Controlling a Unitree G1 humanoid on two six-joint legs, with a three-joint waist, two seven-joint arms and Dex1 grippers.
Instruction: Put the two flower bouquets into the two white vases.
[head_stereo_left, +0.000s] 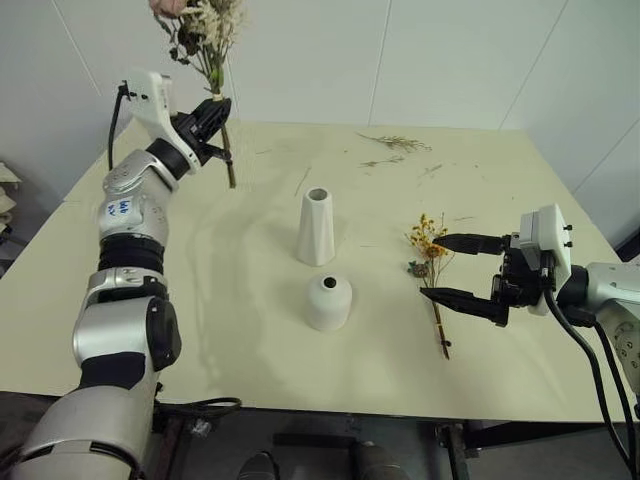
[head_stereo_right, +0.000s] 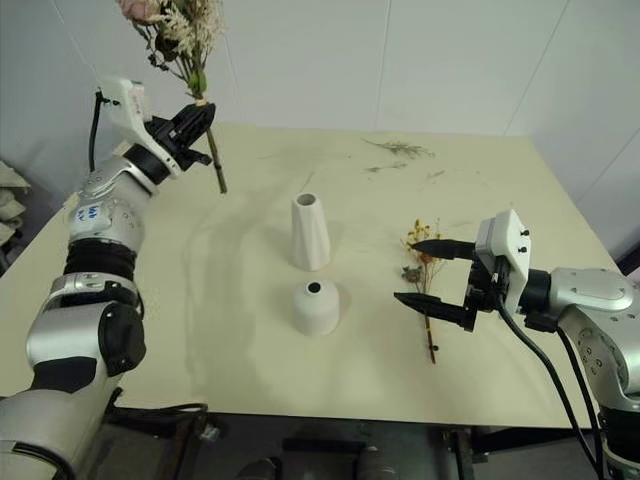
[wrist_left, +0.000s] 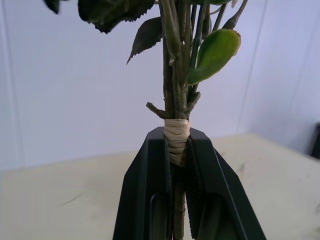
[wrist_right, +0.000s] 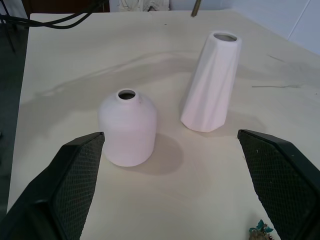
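Rose bouquet (head_stereo_left: 205, 40) aloft; 2 vases (head_stereo_left: 316, 228) upright

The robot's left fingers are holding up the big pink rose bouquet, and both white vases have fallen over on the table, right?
Not quite. The left fingers do hold the large pink rose bouquet up, but the tall tapered white vase and the short rounded white vase both stand upright, as the left eye view shows.

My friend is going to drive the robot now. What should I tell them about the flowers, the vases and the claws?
Left claw: shut on the big rose bouquet at its wrapped stems, held up in the air, upright.
Right claw: open, well above the table, its fingers up above the small yellow bouquet, which lies flat on the table.
Tall vase and short vase: both upright mid-table, both empty.
Done: big bouquet picked up.
Left: put it into a vase, then grab the small bouquet and put it into the other.
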